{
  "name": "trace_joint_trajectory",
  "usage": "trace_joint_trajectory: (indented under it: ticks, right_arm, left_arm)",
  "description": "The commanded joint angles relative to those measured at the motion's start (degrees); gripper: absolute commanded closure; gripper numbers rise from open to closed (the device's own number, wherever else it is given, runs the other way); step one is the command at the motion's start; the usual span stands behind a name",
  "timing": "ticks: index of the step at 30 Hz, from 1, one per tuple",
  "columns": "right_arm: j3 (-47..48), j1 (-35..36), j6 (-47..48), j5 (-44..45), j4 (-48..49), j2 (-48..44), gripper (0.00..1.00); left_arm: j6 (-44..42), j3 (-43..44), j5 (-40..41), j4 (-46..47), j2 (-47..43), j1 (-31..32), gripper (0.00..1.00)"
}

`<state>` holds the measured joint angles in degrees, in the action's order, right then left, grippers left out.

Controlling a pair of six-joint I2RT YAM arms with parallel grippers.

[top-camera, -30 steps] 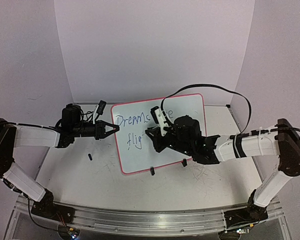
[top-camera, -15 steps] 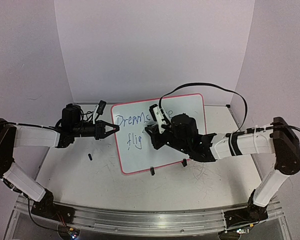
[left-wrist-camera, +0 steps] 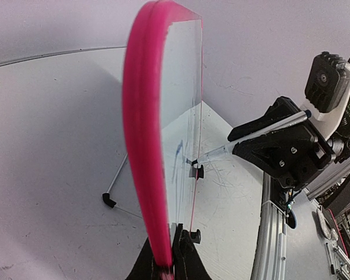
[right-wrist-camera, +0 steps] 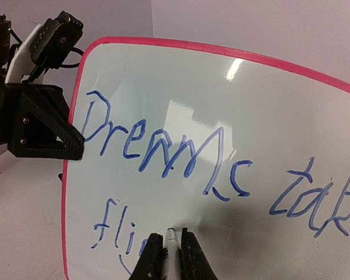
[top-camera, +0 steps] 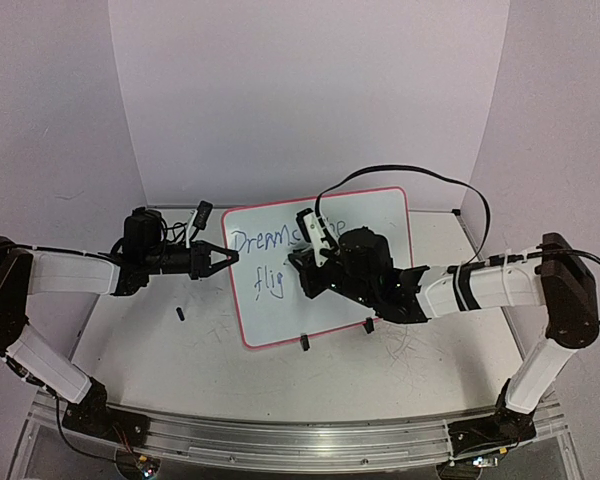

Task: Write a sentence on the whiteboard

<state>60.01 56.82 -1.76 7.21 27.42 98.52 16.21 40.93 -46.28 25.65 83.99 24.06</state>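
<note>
The whiteboard (top-camera: 365,215) stands tilted on two black clip feet, with a pink-red rim and blue writing "Dreams take" and "flig" below. My left gripper (top-camera: 230,257) is shut on its left rim (left-wrist-camera: 146,175). My right gripper (top-camera: 302,268) is shut on a white marker (right-wrist-camera: 172,256); its tip is at the board surface (right-wrist-camera: 163,93) just right of "flig". In the left wrist view the marker (left-wrist-camera: 216,153) meets the board's face.
A small black marker cap (top-camera: 180,314) lies on the scuffed tabletop left of the board. The board's clip feet (top-camera: 305,343) stand near the front edge of the board. A black cable (top-camera: 420,175) arcs over the right arm.
My right gripper with the marker has shifted slightly. The left gripper and the board have not moved.
</note>
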Motion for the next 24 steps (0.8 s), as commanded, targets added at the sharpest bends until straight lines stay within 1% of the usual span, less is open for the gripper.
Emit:
trace_joint_trajectory:
  ticks: [1, 24]
  right_arm:
    - [1.54, -0.09, -0.19, 2.17, 1.29, 0.85, 1.0]
    - [-5.51, 1.24, -4.73, 0.7, -0.41, -1.05, 1.0]
  left_arm:
    - [-4.78, 1.75, 5.48, -2.13, 0.66, 0.56, 1.0]
    - [-4.78, 1.65, 5.46, -2.1, 0.44, 0.52, 1.0]
